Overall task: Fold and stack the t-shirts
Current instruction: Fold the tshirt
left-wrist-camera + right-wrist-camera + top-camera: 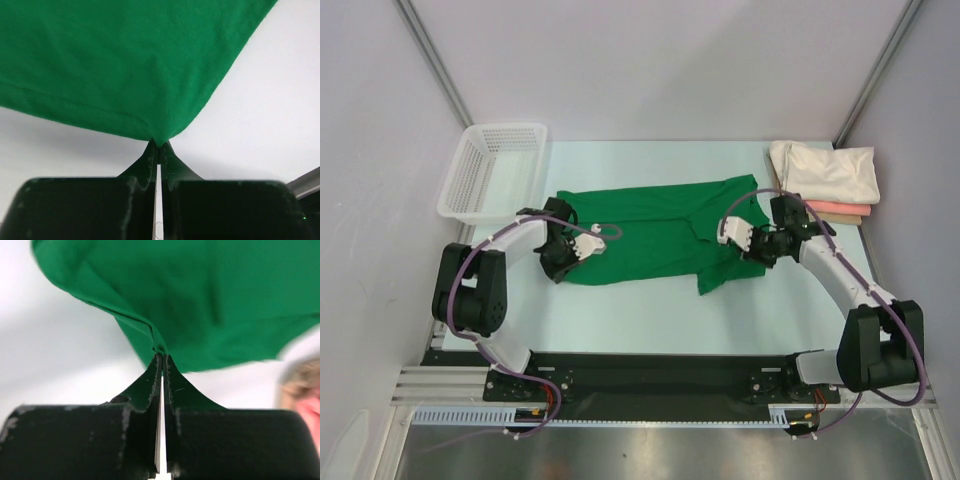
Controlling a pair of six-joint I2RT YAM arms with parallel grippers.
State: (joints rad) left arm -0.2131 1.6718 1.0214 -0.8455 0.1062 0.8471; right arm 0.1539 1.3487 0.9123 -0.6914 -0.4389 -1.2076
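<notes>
A bright green t-shirt lies spread across the middle of the table. My left gripper is at its near left corner. In the left wrist view that gripper is shut on a pinch of the green cloth, which lifts away from the table. My right gripper is at the shirt's near right end. Its jaws are shut on a bunched fold of the green shirt. A folded cream t-shirt rests on a salmon-pink one at the back right.
A white mesh basket stands at the back left, close to the left arm's elbow. The folded stack sits just behind the right arm and shows blurred at the right edge of the right wrist view. Grey walls enclose the table.
</notes>
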